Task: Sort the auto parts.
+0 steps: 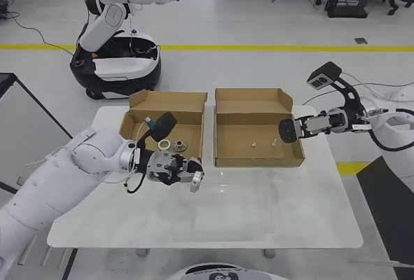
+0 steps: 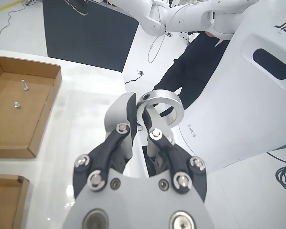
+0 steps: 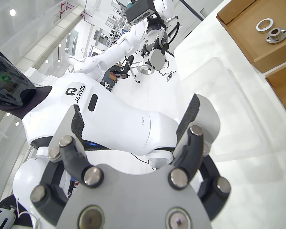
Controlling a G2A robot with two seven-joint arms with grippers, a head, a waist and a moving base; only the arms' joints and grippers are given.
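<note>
**One collar ring in hand, four parts already boxed**

We see the left arm's fingers (image 2: 119,117) clenched on a thick silver metal collar ring (image 2: 162,95), gripping its wall from inside and outside so that the ring sticks out past the fingertips. From the top view, this hand hangs over the bare white desk (image 1: 263,210), just in front of the left brown cardboard box (image 1: 141,105) and near the gap between the two boxes.

That box's front wall stands between the held ring and the parts inside. A flat silver ring (image 1: 164,144) and a silver flanged hub (image 1: 180,146) lie there side by side, close to the front wall. The right wrist view shows them lying slightly apart.

The right brown cardboard box (image 1: 256,106) sits just beside the left one. Two small silver bolts (image 1: 253,145) lie apart from each other on its floor, also near the front wall.

The right arm's fingers (image 3: 188,117) are spread wide with nothing between them. From above they sit at the right-hand wall of the right box (image 1: 288,131); we cannot tell how high above it.

Behind the desk stands another white and black robot (image 1: 115,59) on the grey floor, in front of a yellow floor line (image 1: 263,47). A black panel (image 1: 403,210) stands off the desk's right side.
</note>
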